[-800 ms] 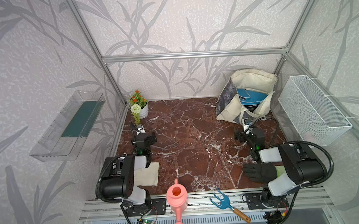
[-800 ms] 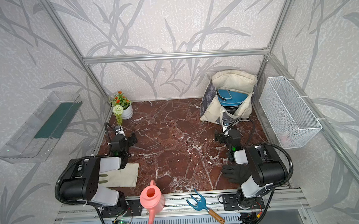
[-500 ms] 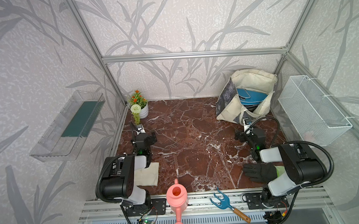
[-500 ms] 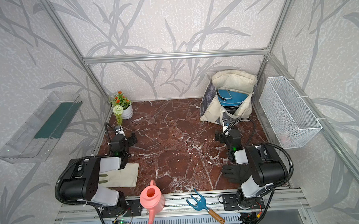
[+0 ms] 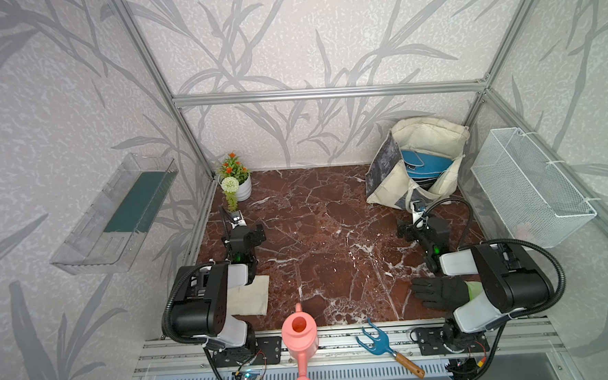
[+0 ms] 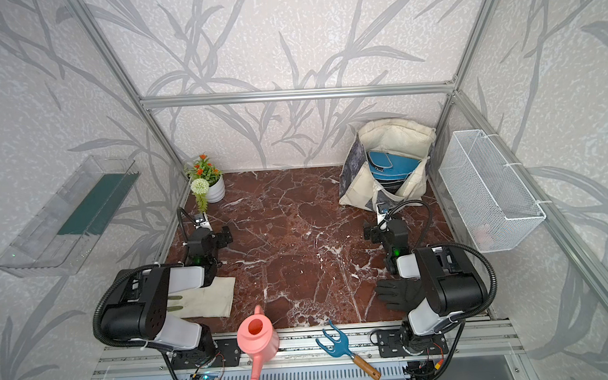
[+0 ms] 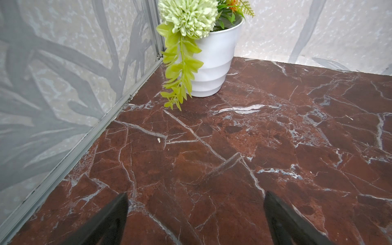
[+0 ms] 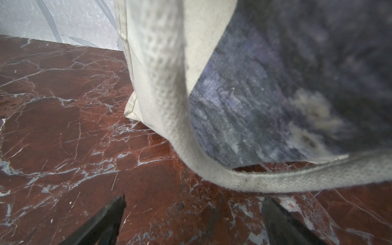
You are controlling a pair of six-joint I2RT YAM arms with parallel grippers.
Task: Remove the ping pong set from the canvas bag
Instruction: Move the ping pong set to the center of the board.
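You have bright, even, diffuse light in both top views, with only faint, soft shadows on the marble floor [image 5: 333, 232]. The wide lens splays the walls [image 5: 60, 139] outward toward the edges. In your right wrist view the canvas bag [image 8: 297, 74] is close and blurred. Your left wrist view is sharp on the white pot [image 7: 214, 63], with a pale glint on the floor nearby.

Cream canvas bag [image 5: 431, 134] (grey mottled panel), blue paddle case [image 5: 426, 161], red-brown veined marble table [image 5: 333, 239], pink watering can [image 5: 299, 336]

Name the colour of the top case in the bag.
Blue padded paddle-shaped case, clearest in a top view.
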